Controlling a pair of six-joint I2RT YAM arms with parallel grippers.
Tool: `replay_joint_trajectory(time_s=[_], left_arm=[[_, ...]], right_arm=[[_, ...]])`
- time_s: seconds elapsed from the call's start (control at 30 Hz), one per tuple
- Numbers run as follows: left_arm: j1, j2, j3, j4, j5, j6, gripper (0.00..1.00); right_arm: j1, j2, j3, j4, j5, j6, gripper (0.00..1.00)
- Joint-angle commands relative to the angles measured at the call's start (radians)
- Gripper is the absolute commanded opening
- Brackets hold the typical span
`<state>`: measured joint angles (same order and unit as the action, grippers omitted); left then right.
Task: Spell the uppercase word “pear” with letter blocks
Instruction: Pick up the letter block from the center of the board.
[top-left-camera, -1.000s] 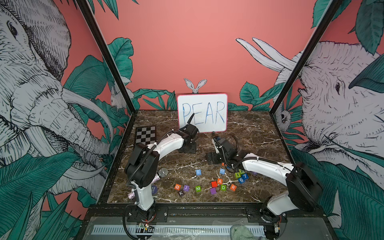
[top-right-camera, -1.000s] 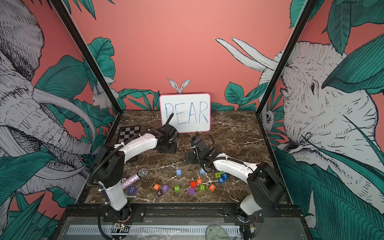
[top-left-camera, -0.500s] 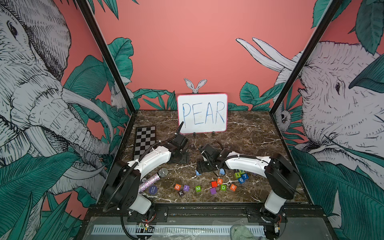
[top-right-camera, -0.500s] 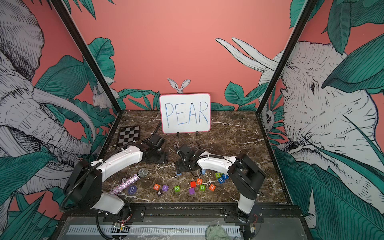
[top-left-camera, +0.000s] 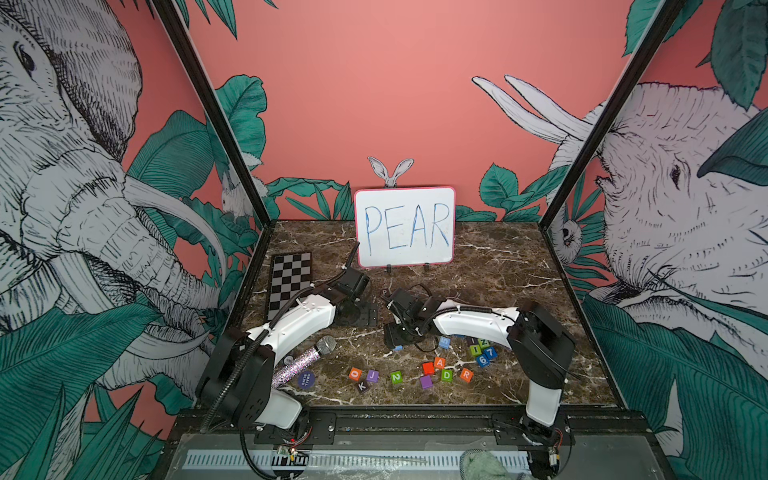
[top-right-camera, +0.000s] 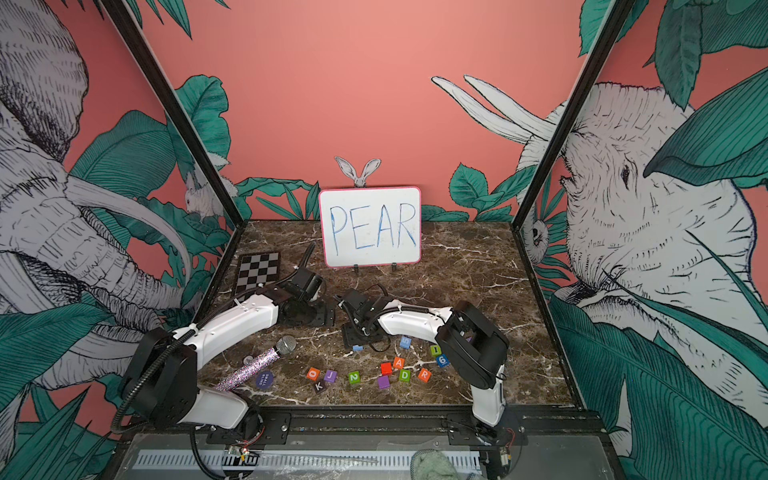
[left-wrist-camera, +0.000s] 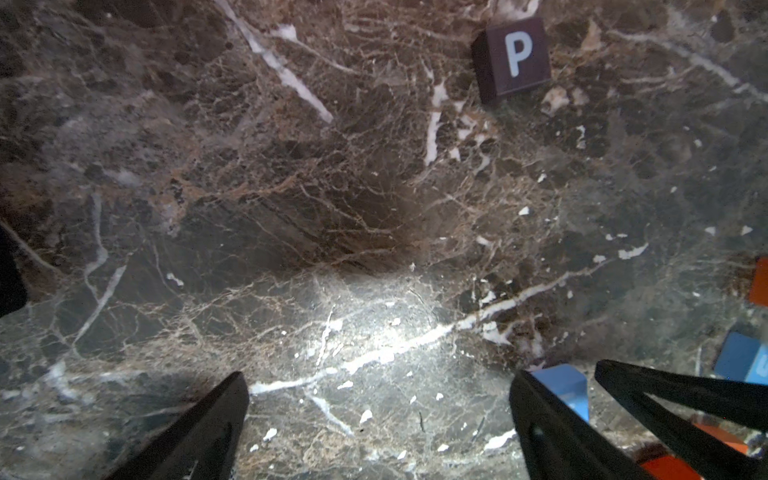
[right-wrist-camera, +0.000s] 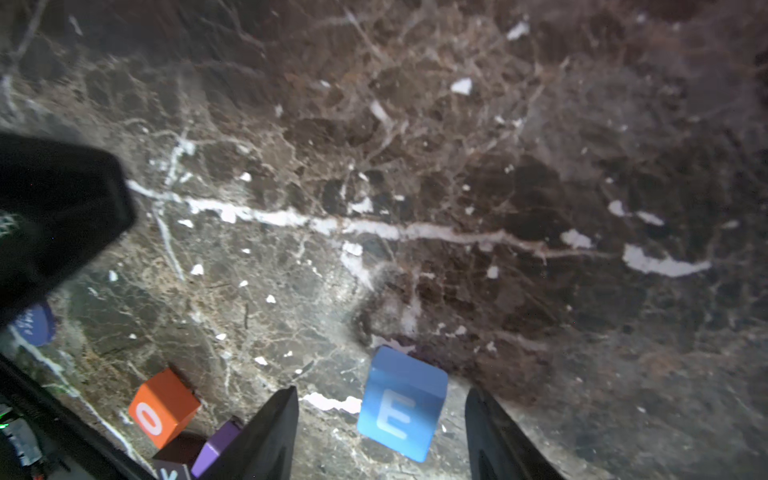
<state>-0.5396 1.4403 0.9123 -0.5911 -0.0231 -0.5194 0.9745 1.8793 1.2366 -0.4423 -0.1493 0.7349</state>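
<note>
Near the front edge, orange R (top-left-camera: 466, 375) and A (top-left-camera: 439, 363) are sitting among other cubes (top-left-camera: 396, 377). Farther in, the right gripper (right-wrist-camera: 381, 390) is straddling blue E (right-wrist-camera: 401, 405) (gaps showing on both sides). The left gripper (left-wrist-camera: 379, 374) is hanging spread wide, empty. Dark P (left-wrist-camera: 513, 58) is lying beyond, before the whiteboard (top-left-camera: 405, 226).

Robot laboratory test cell: two white robot arms (top-left-camera: 299, 328) on a front rail (top-left-camera: 415, 419), marble-pattern tabletop (top-left-camera: 498, 257), black frame posts (top-left-camera: 601, 124), printed elephant-and-leaf wall panels (top-left-camera: 83, 208).
</note>
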Motion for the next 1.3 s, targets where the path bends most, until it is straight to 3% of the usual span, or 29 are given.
replay_joint_trajectory(time_s=[0.0, 0.67, 1.27], left_arm=[[0.01, -0.019, -0.015, 0.01, 0.001, 0.007, 0.99], [0.026, -0.02, -0.019, 0.022, 0.015, 0.023, 0.99], [0.032, -0.012, -0.019, 0.033, 0.023, 0.028, 0.99]], right_arm=[[0.007, 0.012, 0.022, -0.052, 0.025, 0.024, 0.63], [0.011, 0.06, 0.064, -0.128, 0.057, 0.017, 0.43], [0.012, 0.087, 0.069, -0.138, 0.066, 0.017, 0.37]])
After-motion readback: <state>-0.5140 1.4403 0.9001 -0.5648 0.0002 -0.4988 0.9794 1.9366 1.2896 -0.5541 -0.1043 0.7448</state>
